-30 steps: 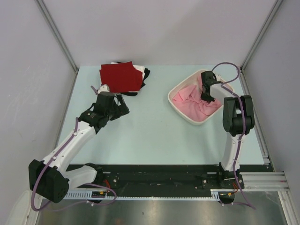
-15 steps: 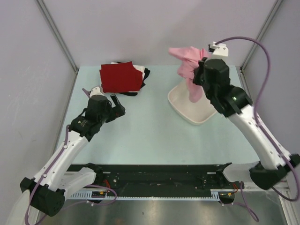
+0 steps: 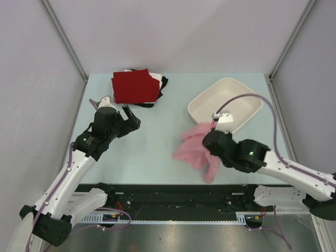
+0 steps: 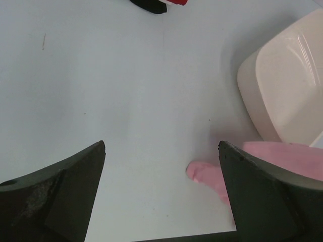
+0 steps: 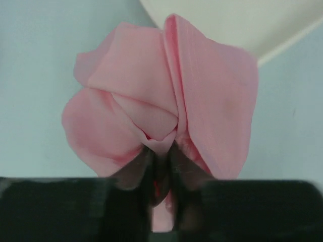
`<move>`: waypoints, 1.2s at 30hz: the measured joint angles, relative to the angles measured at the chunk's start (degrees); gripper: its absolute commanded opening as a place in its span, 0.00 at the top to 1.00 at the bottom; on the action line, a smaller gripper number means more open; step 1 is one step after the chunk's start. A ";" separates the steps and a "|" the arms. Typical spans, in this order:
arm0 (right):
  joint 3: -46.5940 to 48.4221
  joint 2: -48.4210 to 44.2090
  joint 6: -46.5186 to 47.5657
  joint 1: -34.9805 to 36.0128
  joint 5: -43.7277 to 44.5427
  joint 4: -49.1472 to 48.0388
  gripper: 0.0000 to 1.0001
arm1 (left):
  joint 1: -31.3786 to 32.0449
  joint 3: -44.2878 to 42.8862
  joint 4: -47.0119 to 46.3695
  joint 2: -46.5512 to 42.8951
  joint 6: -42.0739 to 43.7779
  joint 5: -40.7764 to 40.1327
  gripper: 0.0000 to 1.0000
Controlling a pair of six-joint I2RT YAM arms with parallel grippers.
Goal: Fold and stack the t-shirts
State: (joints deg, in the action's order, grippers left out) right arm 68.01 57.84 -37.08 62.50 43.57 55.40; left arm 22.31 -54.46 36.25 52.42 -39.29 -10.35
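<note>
Right end effector (image 5: 160,154): clenched on a bunched fold of the pink t-shirt (image 3: 194,149), with cloth spilling out on both sides of the closed fingers. The hold looks to be mid-garment, not on a hem or shoulder, so a regrip is judged necessary before folding.
Desk (image 3: 157,142): pale blue-green surface, with a bare stretch between the two arms. Judged the proper place to lay the garment out. Recommend lowering slowly and drawing the cloth along the surface so it lands spread, not heaped.
Tub (image 3: 231,102): white, shallow, far right of the desk, nothing visible inside. Its near corner is just beside the hanging cloth. Recommend moving away from it first, so that no part of the shirt drapes over the rim.
Pink t-shirt: crumpled and hanging from the right end effector, just in front of the tub, with a tail trailing toward the near edge. Whether its lowest part touches the desk cannot be told. Neither sleeves nor collar can be picked out.
Folded t-shirts (image 3: 135,86): dark red on top, with white and black edges showing at the right side. They lie at the far left of the desk, well apart from the pink one. Recommend keeping the spread-out clear of this pile.
Left end effector (image 4: 161,146): released, fingers wide, holding nothing, well above the desk near the pile and facing the pink cloth. Judged well placed to take a second corner, and pulling it apart from the right hold should flatten the shirt.
</note>
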 measured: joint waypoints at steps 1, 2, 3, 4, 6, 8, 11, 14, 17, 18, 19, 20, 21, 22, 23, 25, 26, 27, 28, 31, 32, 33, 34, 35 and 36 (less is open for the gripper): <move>-4.26 0.44 -2.25 1.29 -0.33 0.26 0.44 | 0.00 0.04 -0.13 0.00 -0.17 0.39 0.03; -8.04 0.96 -4.57 2.45 -0.83 1.22 0.16 | 0.02 0.22 -0.42 -0.04 -0.24 1.07 0.03; -10.88 1.64 -6.43 3.48 -1.25 2.14 0.03 | 0.02 1.11 -1.86 -0.39 -0.28 2.16 0.03; -12.41 2.23 -8.15 4.00 -1.29 2.89 0.00 | 0.04 1.77 -2.56 -0.61 -0.22 2.93 0.04; -13.70 3.17 -10.08 4.33 -0.48 4.20 0.00 | 0.83 3.76 -4.61 -0.74 -0.15 4.98 0.04; -13.64 2.84 -11.30 4.35 1.11 3.74 0.00 | 3.23 4.44 -6.01 0.66 0.55 5.70 0.03; -13.44 -0.02 -11.10 3.26 2.75 2.36 0.00 | 8.94 3.63 -9.01 5.05 1.99 5.86 0.03; -12.26 -3.87 -10.14 0.44 3.61 0.81 0.00 | 13.57 -0.17 -11.80 12.85 3.54 6.08 0.03; -11.02 -6.82 -9.27 -1.70 4.81 -0.39 0.00 | 16.70 -7.13 -13.27 23.08 5.03 6.10 0.02; -10.91 -7.52 -9.16 -1.92 5.11 -0.48 0.00 | 17.42 -9.73 -13.77 26.53 5.40 6.08 0.03; -10.88 -8.11 -9.14 -1.99 5.29 -0.42 0.00 | 17.99 -12.28 -14.25 30.01 5.84 6.19 0.02; -10.88 -8.44 -9.16 -1.99 5.35 -0.31 0.00 | 18.38 -14.43 -14.73 32.79 5.99 6.34 0.02; -10.88 -8.57 -9.20 -1.99 5.44 -0.17 0.00 | 18.82 -17.03 -15.13 36.00 6.29 6.58 0.03; -10.88 -8.57 -9.40 -1.99 5.57 0.17 0.00 | 19.15 -19.47 -15.50 39.23 6.36 6.99 0.03; -10.88 -8.52 -9.73 -1.86 5.66 0.72 0.00 | 19.43 -21.88 -15.74 42.27 6.38 7.48 0.03; -10.88 -8.50 -10.38 -1.42 6.10 1.90 0.00 | 19.87 -26.14 -15.93 47.74 6.36 8.61 0.03; -10.88 -8.52 -10.93 -1.07 6.43 2.64 0.00 | 20.13 -28.48 -16.13 50.71 6.34 9.38 0.03; -10.88 -8.59 -11.37 -0.72 6.73 3.52 0.00 | 20.46 -30.49 -16.26 53.37 6.34 9.97 0.03; -10.88 -8.63 -11.69 -0.59 6.99 4.13 0.00 | 20.76 -32.13 -16.06 55.56 6.32 10.67 0.03; -11.10 -9.22 -12.76 -0.22 7.63 5.46 0.00 | 22.16 -36.98 -15.65 61.66 6.14 12.66 0.03; -11.30 -9.64 -12.96 -0.20 7.76 5.73 0.00 | 22.64 -38.49 -15.56 63.34 6.03 13.22 0.03; -11.65 -10.32 -13.29 -0.20 7.89 6.03 0.00 | 23.30 -40.44 -15.52 65.48 5.79 13.92 0.03; -11.91 -10.84 -13.46 -0.20 7.98 6.23 0.00 | 23.89 -41.86 -15.45 67.30 5.62 14.38 0.03; -12.17 -11.41 -13.66 -0.20 8.09 6.51 0.00 | 24.28 -42.80 -15.47 68.50 5.31 14.82 0.04; -12.46 -11.91 -13.81 -0.20 8.17 6.78 0.00 | 24.63 -43.56 -15.54 69.77 4.98 15.32 0.06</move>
State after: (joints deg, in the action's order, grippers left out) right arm 55.55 45.93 -50.89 62.30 51.75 62.17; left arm 46.94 -98.02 20.71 122.19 -34.30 4.97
